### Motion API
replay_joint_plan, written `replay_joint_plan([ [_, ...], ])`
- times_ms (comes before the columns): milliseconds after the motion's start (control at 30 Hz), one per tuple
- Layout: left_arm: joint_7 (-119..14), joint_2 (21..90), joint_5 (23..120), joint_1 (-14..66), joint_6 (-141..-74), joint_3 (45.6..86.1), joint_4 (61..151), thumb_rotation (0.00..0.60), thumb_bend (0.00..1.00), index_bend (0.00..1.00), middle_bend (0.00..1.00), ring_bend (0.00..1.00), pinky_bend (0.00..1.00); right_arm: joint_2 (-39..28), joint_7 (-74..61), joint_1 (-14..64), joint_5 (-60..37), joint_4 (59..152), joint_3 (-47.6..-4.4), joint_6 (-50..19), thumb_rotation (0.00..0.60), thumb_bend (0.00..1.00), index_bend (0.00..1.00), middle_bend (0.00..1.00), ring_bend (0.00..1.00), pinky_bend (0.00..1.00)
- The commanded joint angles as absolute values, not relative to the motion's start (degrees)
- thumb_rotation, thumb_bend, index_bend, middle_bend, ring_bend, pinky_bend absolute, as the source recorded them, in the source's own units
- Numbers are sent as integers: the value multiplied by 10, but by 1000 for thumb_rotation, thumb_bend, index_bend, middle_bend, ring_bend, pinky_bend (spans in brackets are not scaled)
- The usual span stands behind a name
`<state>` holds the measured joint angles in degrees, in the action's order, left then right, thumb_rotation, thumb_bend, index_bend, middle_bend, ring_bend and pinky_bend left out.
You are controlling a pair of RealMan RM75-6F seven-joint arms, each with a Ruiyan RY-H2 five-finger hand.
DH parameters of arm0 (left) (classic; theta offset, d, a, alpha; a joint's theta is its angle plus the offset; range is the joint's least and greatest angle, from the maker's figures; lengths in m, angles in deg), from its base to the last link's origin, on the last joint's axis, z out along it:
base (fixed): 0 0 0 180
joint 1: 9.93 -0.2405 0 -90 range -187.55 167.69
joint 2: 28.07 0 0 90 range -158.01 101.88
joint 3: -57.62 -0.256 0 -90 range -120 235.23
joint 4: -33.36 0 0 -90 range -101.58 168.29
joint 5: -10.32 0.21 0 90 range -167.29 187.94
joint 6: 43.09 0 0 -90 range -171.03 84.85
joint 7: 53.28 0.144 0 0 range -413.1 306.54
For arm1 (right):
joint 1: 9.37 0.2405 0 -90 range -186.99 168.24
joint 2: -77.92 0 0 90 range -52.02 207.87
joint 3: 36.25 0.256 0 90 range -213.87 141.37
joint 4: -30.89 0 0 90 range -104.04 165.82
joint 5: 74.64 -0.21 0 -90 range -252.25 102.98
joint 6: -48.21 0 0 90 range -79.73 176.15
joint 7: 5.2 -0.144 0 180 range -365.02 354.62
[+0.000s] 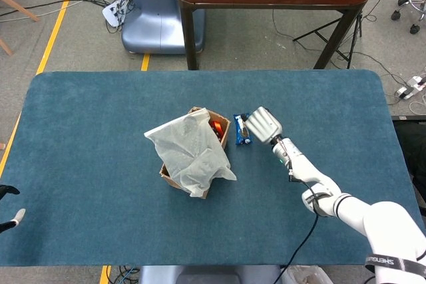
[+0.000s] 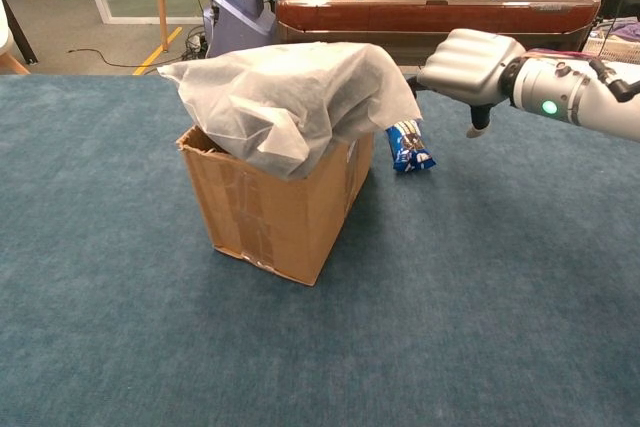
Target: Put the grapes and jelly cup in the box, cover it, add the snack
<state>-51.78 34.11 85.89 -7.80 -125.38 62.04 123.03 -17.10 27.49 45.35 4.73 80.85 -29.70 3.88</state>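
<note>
While crinkled white paper drapes the cardboard box, the right hand, fingers apart and empty, hovers at the glossy blue snack's three o'clock; left hand unclear.

Right arm extended forward and inward across the bench, white forearm with a green indicator light near the wrist. Right hand held palm down above the bench surface, its grey fingers curled downward and holding nothing. Left hand visible only at the lower left frame edge, dark fingertips apart; its arm lies outside both views.
</note>
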Motion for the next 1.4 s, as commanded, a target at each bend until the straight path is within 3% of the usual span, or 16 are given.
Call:
replay_joint_plan([
  [33, -519, 340, 859, -79, -1255, 621, 1231, 600, 225, 421, 380, 306, 461, -189, 267, 465, 64, 782, -306, 43, 600, 0, 248, 992, 998, 918],
  [533, -519, 337, 857, -83, -1260, 622, 1234, 600, 225, 422, 380, 306, 461, -238, 139, 475, 122, 693, -340, 30, 600, 0, 247, 987, 996, 918],
  [1167, -510, 335, 851, -84, -1258, 623, 1239, 600, 224, 430, 380, 306, 461, -248, 104, 471, 75, 683, -316, 90, 600, 0, 249, 971, 980, 917],
  [1400, -507, 336, 853, -84, -1258, 622, 1239, 600, 225, 430, 380, 306, 461, -219, 125, 459, 69, 731, -310, 69, 600, 0, 410, 976, 980, 917],
])
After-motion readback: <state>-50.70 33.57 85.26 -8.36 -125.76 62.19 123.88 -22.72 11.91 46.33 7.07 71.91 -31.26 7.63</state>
